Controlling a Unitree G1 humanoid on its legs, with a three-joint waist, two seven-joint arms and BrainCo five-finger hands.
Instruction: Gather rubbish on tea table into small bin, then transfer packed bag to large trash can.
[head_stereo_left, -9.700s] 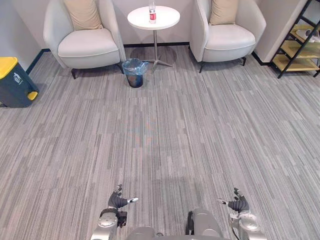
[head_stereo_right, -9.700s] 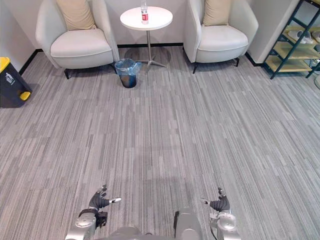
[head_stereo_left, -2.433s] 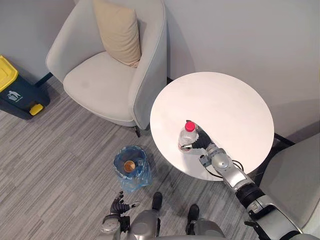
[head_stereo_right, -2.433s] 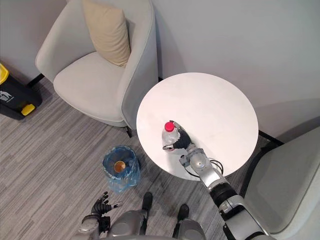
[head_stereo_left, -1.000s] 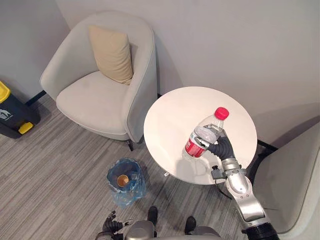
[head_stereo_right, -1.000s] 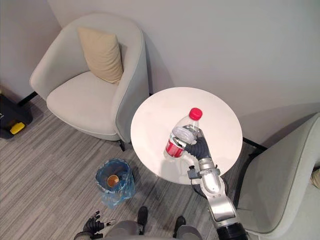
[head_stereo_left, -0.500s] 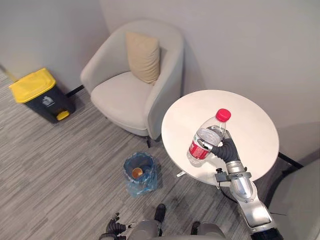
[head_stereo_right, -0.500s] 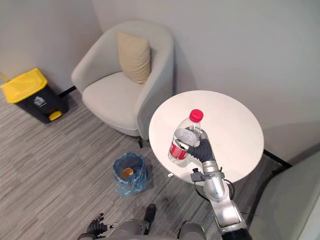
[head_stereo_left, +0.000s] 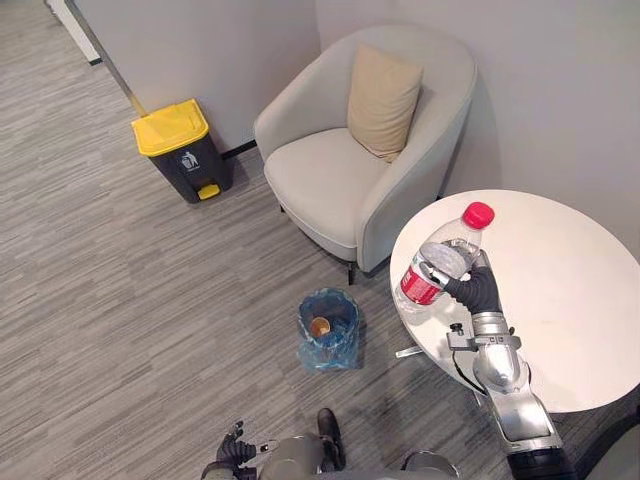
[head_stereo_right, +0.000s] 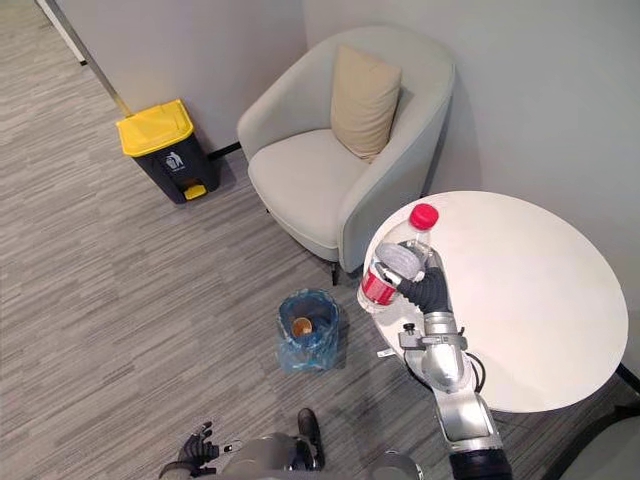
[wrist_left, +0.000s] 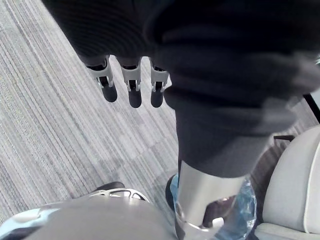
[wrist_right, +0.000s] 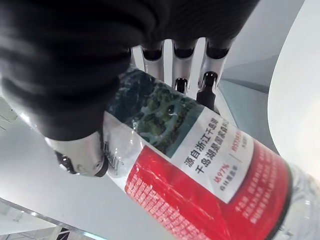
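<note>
Ideally the right hand (head_stereo_left: 481, 291), clasping the clear red-capped plastic bottle (head_stereo_left: 437, 265), lets go only squarely above the blue-bagged small bin (head_stereo_left: 336, 350), lower centre.

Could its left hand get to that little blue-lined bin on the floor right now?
Probably, with a stoop: the left hand hangs low and open, bare carpet between it and the small bin.

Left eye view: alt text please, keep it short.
The robot's right hand holds a tilted, red-capped bottle over the edge of a round white table. On the carpet beside the table stands a small bin lined with a blue bag; farther off are an armchair with a cushion and a yellow-lidded trash can.
</note>
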